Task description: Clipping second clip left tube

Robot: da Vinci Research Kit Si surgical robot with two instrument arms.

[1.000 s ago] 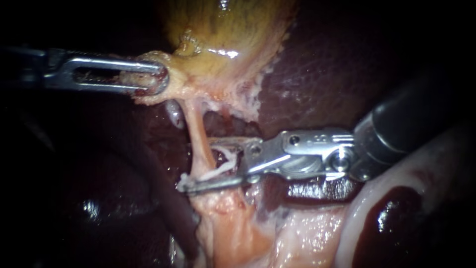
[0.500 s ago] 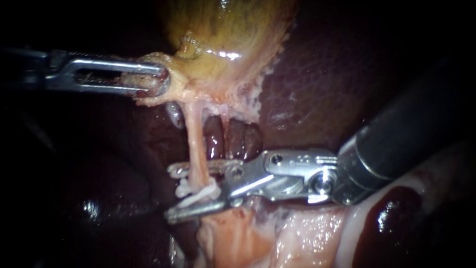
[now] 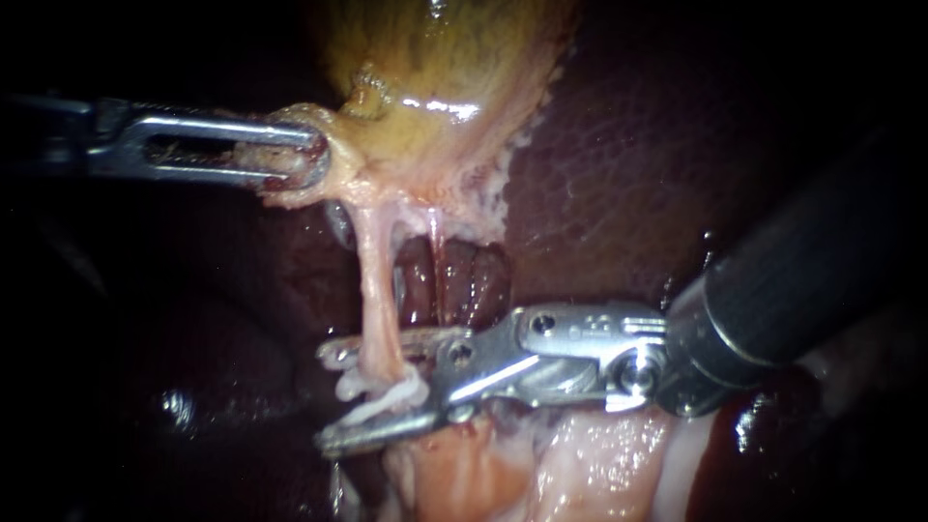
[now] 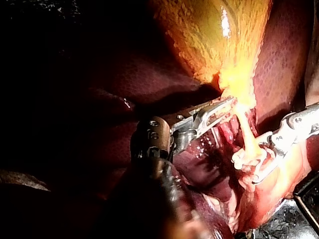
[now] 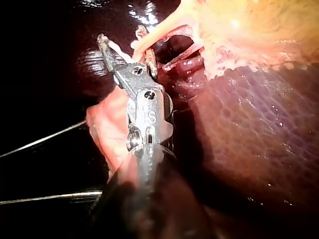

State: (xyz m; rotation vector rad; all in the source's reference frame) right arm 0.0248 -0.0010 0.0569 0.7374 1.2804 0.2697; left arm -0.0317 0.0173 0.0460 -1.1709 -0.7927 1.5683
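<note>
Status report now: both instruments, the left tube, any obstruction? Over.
Left instrument jaws shut on gallbladder. Right instrument jaws open astride left tube, white clip between them, unclosed. Nothing else seen between them.

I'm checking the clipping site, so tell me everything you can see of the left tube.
The left tube is a thin, pale pink, glistening strand, stretched taut and nearly upright from the gallbladder down to the pale tissue below. Its lower part passes between the right instrument's open jaws, where a whitish piece crosses it; whether that is a clip is unclear.
</note>
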